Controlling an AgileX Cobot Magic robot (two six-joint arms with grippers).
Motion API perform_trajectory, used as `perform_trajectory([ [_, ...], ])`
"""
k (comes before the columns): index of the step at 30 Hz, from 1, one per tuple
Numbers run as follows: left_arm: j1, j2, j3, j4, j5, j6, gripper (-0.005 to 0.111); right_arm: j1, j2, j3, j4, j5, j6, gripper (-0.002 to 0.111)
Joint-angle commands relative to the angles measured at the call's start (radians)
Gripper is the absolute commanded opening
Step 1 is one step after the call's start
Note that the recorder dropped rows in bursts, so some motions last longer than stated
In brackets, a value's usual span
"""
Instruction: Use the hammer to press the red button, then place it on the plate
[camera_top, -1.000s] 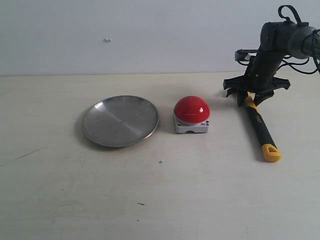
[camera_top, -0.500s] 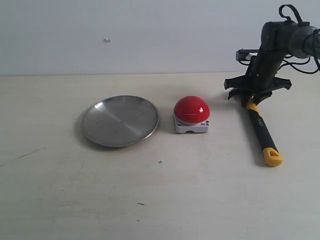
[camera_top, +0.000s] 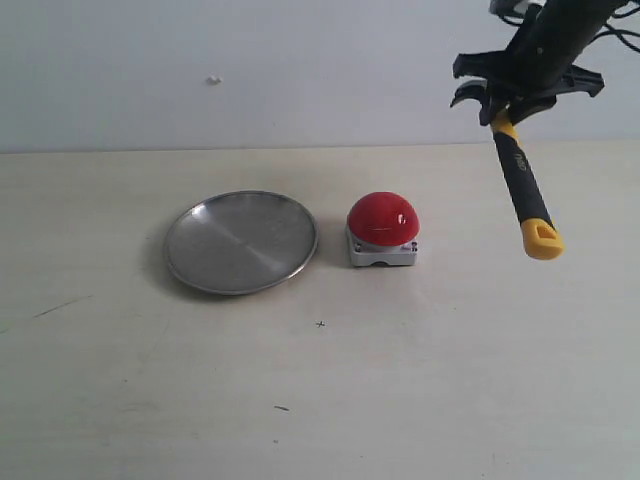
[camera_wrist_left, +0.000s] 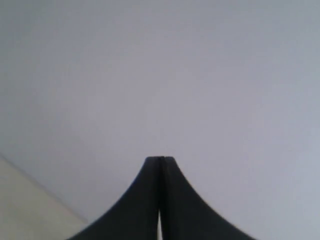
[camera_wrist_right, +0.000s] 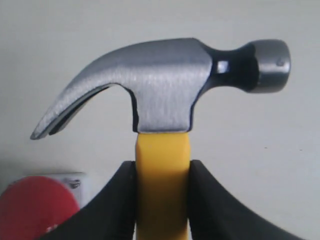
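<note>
Hammer (camera_top: 521, 172): held in my right jaws, which were clamped on the yellow neck directly under the metal head. The handle hung down, with its loop end clear of the worktop (camera_top: 400, 380) and to the right of the red button (camera_top: 383, 219). Red button: on the worktop, just beside the plate (camera_top: 240, 243), not touching it. Left jaws: pressed together, nothing held.
</note>
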Motion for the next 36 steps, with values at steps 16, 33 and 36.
perform_trajectory([
  [16,-0.077,1.14,-0.478,0.868,-0.786,-0.377,0.01,0.083,-0.203,-0.008,-0.01,0.02,-0.002,0.0],
  [33,-0.588,2.102,-1.297,0.903,-0.756,-0.629,0.07,0.163,-0.209,-0.008,-0.064,0.018,0.027,0.0],
  [36,-0.619,2.154,-1.396,0.903,-0.7,-0.693,0.07,0.163,-0.209,-0.008,-0.077,0.018,0.027,0.0],
])
